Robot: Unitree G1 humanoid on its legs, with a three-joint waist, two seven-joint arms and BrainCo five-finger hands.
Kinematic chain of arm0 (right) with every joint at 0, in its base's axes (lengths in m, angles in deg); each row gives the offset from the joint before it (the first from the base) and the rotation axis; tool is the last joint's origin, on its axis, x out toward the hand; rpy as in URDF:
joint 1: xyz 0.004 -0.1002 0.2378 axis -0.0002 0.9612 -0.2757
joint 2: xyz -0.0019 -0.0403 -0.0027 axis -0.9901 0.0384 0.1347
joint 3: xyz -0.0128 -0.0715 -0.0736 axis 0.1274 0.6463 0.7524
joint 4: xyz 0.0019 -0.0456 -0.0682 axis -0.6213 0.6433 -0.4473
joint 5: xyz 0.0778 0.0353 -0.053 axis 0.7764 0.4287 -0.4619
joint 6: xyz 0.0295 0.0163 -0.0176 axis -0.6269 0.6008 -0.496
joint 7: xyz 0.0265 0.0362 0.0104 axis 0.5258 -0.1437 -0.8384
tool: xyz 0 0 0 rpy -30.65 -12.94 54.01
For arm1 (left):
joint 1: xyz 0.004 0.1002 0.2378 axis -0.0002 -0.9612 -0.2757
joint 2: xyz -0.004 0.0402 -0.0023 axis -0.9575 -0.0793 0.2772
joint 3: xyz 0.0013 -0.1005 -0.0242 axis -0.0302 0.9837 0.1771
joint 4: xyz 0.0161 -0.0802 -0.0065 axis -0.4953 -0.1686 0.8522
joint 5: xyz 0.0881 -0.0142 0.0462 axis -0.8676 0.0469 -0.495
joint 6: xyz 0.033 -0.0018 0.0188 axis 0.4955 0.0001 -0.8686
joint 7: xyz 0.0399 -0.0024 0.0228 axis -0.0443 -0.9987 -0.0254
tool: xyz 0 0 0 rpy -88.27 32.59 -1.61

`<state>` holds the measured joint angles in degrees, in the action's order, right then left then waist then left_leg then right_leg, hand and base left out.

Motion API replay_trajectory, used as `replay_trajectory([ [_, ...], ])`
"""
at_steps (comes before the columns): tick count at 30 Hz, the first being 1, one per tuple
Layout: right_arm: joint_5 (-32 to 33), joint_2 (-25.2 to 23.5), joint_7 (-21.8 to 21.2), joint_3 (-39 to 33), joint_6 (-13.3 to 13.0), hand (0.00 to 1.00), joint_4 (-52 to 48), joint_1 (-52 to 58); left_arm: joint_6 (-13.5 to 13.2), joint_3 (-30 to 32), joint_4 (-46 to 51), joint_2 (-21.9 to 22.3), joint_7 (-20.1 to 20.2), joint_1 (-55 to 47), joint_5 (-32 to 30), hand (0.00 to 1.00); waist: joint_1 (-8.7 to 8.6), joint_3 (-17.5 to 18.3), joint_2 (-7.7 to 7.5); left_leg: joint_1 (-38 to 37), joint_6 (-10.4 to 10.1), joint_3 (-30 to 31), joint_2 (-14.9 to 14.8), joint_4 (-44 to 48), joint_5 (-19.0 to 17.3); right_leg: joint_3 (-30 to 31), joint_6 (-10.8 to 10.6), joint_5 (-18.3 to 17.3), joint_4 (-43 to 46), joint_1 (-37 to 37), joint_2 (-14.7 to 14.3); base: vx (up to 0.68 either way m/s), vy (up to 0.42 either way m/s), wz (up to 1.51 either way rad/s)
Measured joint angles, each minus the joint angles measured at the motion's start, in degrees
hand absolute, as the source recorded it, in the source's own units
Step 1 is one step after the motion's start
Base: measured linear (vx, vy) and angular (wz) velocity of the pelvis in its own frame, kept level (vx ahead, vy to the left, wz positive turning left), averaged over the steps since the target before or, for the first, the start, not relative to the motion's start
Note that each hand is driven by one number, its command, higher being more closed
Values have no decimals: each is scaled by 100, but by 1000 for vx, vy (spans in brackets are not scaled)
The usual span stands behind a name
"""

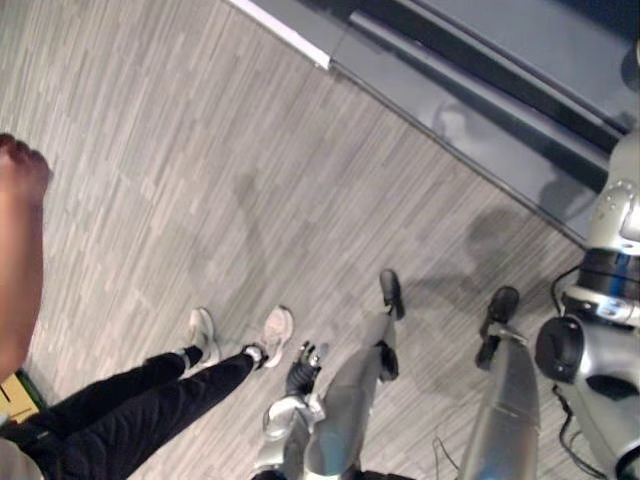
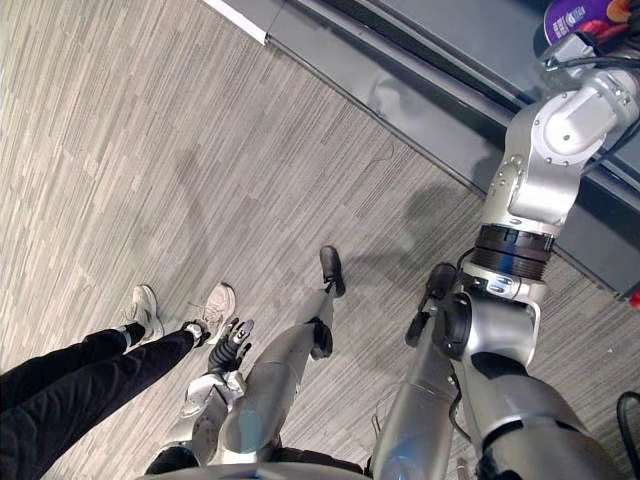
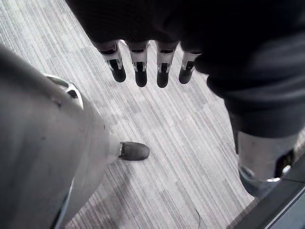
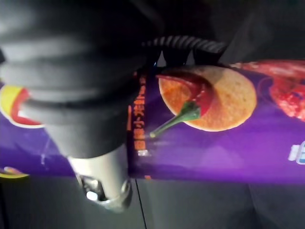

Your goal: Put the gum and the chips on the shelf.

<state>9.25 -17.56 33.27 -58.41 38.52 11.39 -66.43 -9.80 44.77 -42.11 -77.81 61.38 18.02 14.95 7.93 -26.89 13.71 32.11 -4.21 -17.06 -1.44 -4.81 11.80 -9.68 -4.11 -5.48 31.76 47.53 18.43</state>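
The chips [image 4: 214, 124] are a purple can printed with a round crisp and a red chilli. The can lies against the dark grey shelf [image 2: 450, 40] at the upper right. My right hand [image 4: 102, 176] is up at the shelf with its thumb curled over the can's face. In the right eye view the can's purple end [image 2: 590, 14] shows just past that hand. My left hand [image 1: 300, 376] hangs low beside me over the floor. Its fingers [image 3: 141, 71] are straight and hold nothing.
A person stands close on my left: black trouser legs [image 1: 150, 400], pale shoes [image 1: 276, 328] and a forearm [image 1: 20, 250] at the view's edge. Grey striped carpet [image 1: 200, 150] runs up to the shelf's base. A small red thing [image 2: 635, 295] shows at the far right.
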Motion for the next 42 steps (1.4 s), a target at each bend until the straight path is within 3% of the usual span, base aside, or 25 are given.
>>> replay_trajectory([
  [15, -72, 188, -112, 358, 4, 100, 104, -49, -44, 12, 109, 2, 11, -1, 215, 0, -8, -4, -21, 319, 83, -138, 29, 71, 97, 7, 2, -64, 238, 382, 124, -8, -10, 4],
  [40, -470, 660, 275, 731, 72, 100, 741, -389, -159, -32, 302, 2, 116, -58, 402, 0, -128, -18, -60, 466, 69, -375, 51, 105, 114, 238, 15, -72, 397, 723, 135, -21, -9, -1],
  [41, -485, 686, 271, 769, 71, 0, 751, -388, -158, -33, 305, 2, 117, -58, 403, 0, -131, -17, -60, 467, 68, -399, 51, 105, 114, 248, 15, -71, 405, 732, 135, -39, -13, -2],
  [42, -499, 693, 269, 774, 71, 0, 763, -388, -158, -33, 304, 2, 117, -61, 403, 0, -136, -17, -60, 467, 68, -404, 51, 108, 114, 253, 15, -71, 406, 735, 135, -35, -12, -2],
])
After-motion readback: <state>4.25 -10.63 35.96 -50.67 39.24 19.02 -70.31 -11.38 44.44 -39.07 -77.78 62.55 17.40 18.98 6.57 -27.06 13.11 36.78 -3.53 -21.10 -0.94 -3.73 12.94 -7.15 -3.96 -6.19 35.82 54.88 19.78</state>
